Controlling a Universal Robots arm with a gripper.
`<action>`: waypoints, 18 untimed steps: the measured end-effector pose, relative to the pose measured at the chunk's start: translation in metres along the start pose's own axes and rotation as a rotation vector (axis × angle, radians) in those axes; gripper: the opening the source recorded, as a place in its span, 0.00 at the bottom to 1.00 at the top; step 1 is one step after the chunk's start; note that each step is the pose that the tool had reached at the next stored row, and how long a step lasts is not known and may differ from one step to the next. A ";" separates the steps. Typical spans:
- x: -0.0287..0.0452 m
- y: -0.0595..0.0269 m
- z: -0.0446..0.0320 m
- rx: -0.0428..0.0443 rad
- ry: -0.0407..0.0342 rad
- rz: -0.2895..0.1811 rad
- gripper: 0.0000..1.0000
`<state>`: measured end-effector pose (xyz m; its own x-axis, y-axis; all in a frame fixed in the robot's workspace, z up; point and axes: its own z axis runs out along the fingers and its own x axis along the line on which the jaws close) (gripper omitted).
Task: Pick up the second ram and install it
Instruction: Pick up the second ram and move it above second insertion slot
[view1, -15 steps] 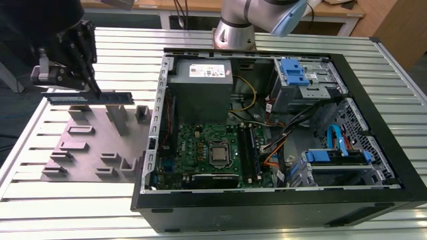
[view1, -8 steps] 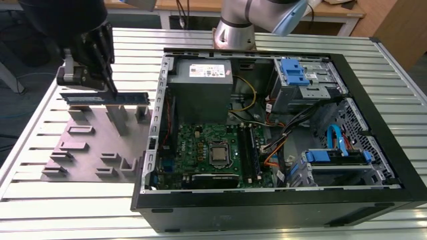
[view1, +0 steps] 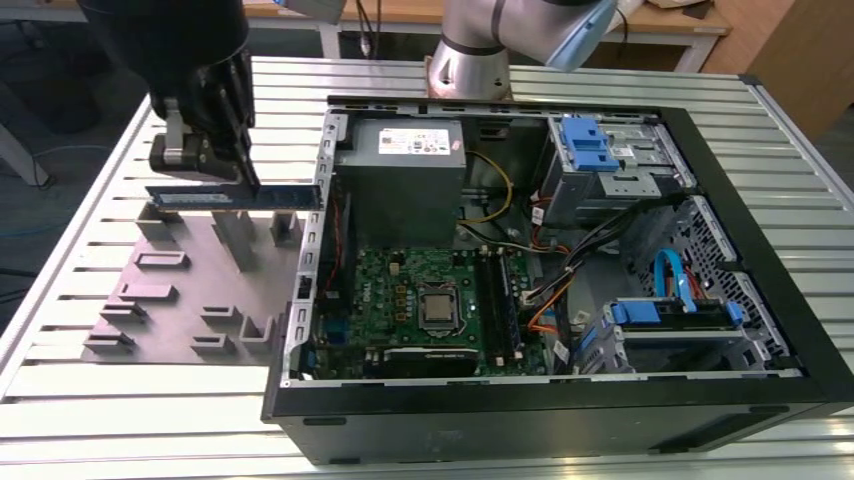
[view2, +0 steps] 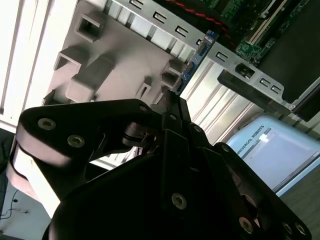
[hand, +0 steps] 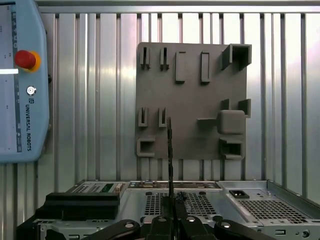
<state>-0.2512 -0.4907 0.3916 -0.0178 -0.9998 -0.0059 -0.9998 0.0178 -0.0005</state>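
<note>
Working the arm remotely, I am gripping the ram (view1: 187, 197) in the tool (view1: 251, 178), its fingers clamped shut on the stick near its middle. The ram is hanging level over the grey tray (view1: 187, 290) on the bench (view1: 67, 330), one end just beside the open case (view1: 747, 400).

The arm's dark wrist (view1: 167, 40) hangs at the exterior view's left, the gripper (view1: 247, 176) pointing down, its fingers (view2: 168, 108) pinched together on the second ram (view1: 230, 196), which lies level.
</note>
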 end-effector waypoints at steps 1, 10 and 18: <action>0.0000 -0.0021 0.0000 0.0000 0.0000 0.000 0.10; -0.0003 -0.0189 0.0001 -0.0002 0.0001 0.000 0.10; -0.0006 -0.0332 0.0003 -0.0002 0.0000 0.000 0.10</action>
<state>-0.2180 -0.4907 0.3913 -0.0179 -0.9998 -0.0059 -0.9998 0.0179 -0.0003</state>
